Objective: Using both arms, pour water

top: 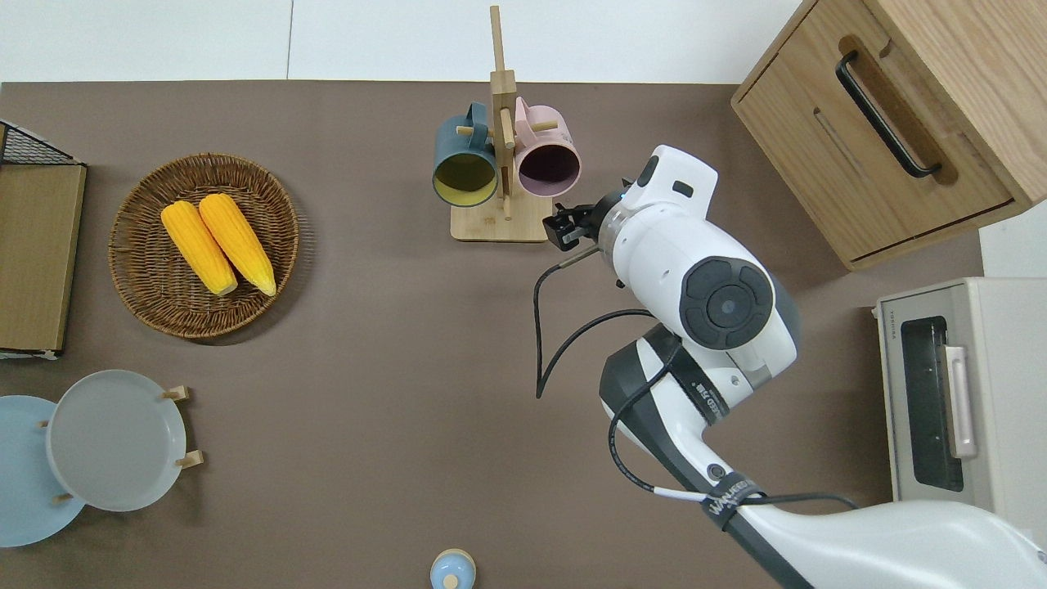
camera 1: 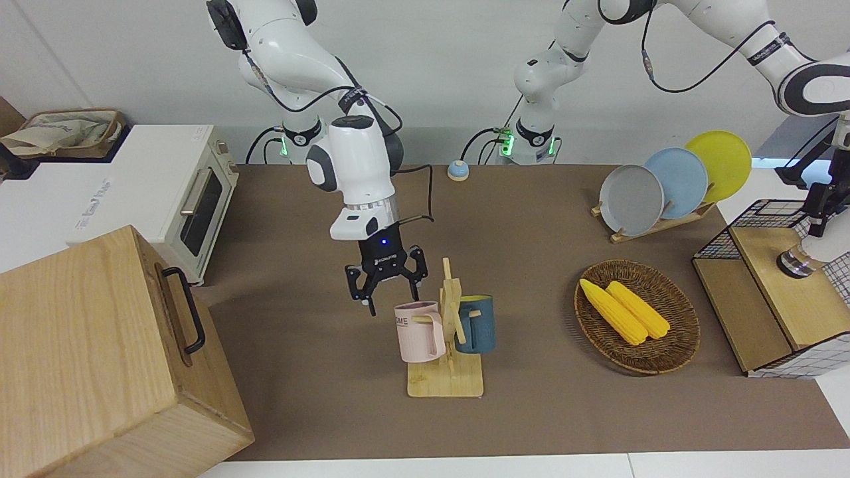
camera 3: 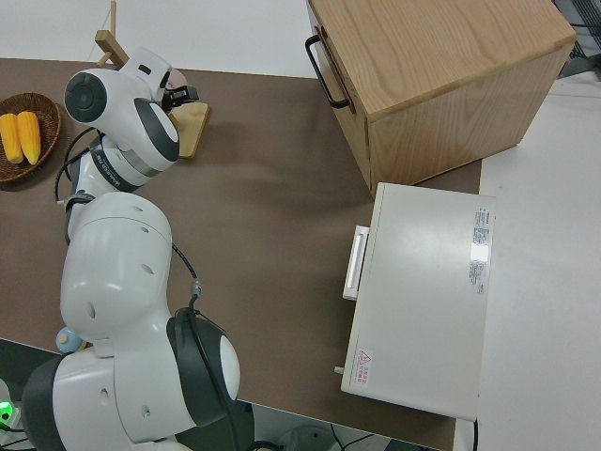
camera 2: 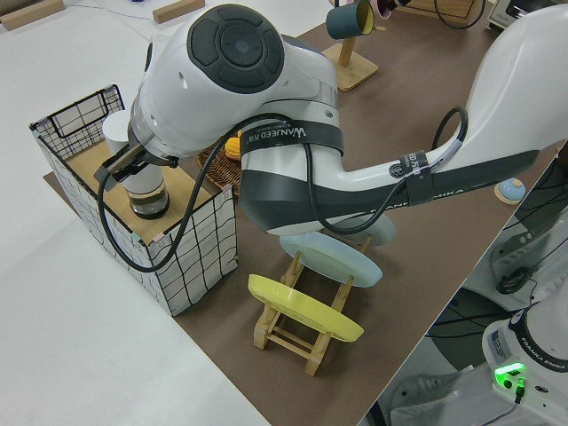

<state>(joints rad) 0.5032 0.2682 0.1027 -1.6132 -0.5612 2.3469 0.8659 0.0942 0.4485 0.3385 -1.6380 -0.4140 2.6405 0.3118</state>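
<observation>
1. Small blue bell (camera 1: 457, 170), at the desk edge nearest the robots: I am logging it as no part of the job.
2. Left gripper (camera 1: 818, 211), at the left arm's end of the desk: it is hanging over the wire basket (camera 1: 764, 219), close against a white flask (camera 1: 835, 240) that is standing on the basket's wooden shelf. I cannot tell whether it is gripping anything.
3. White flask, judged: I am expecting a smooth, round, rigid body, heavy if it is holding water and apt to slip. I am planning a hold around the middle of the body.
4. Right gripper (camera 1: 393, 300): it is hovering with jaws spread and empty over the edge of the mug rack (camera 1: 445, 382), on the pink mug's side.
5. Pink mug (camera 1: 418, 332), toward the far edge, mid-desk: it is hanging by its handle on a rack peg, with the blue mug (camera 1: 477, 324) opposite it. Judged: stiff, light while empty, glazed and breakable. I am favouring a pinch across the wall at the rim, then sliding it off along the peg, since a sideways pull is likely to tip the rack.
</observation>
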